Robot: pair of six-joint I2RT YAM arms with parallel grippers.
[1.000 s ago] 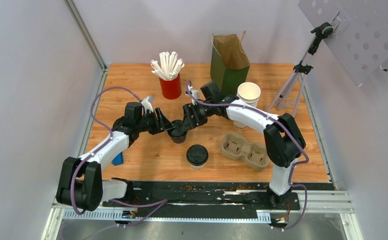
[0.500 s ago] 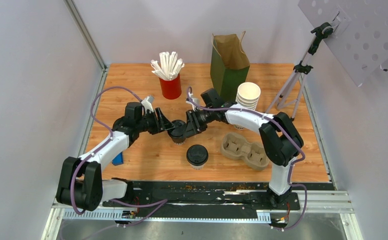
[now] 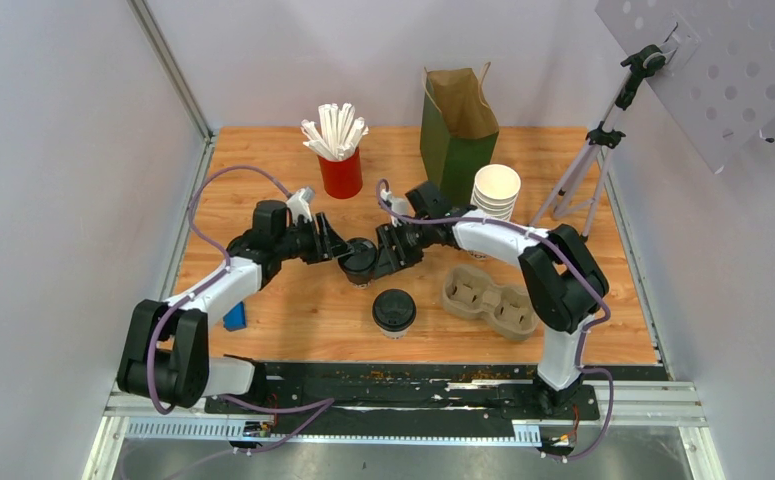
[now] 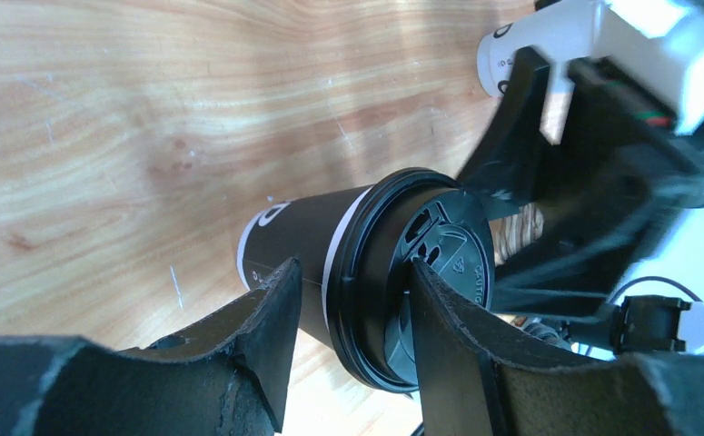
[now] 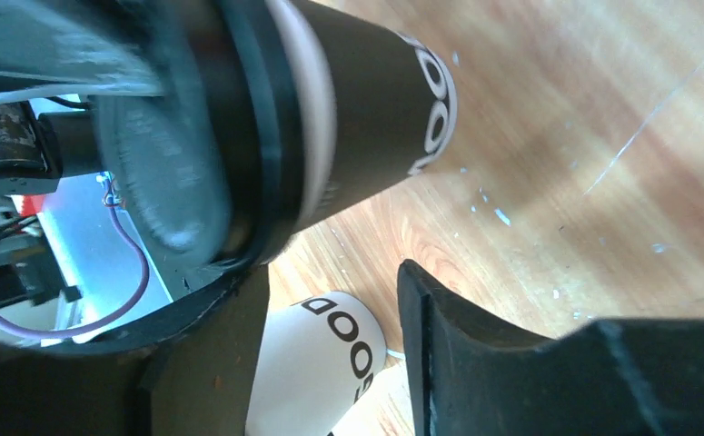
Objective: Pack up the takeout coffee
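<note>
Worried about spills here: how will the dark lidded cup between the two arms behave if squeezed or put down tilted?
The dark lidded cup looks like paper, so the left fingers straddling it near its top would probably dent it if they squeezed hard. It is upright; put down tilted, its round body would likely tip and roll.

At the back of the bench [image 3: 303,305] a cup of straws [image 3: 340,172] stands on the left and a paper bag [image 3: 458,130] to its right, with a stack of cups [image 3: 496,190] just before the bag. Mid-bench, an upright lidded cup [image 3: 360,260] sits between the left pincer [image 4: 352,272] and the right pincer [image 5: 330,277]. Before it stands the takeout coffee [image 3: 394,310], with a cup carrier [image 3: 490,300] to its right.
</note>
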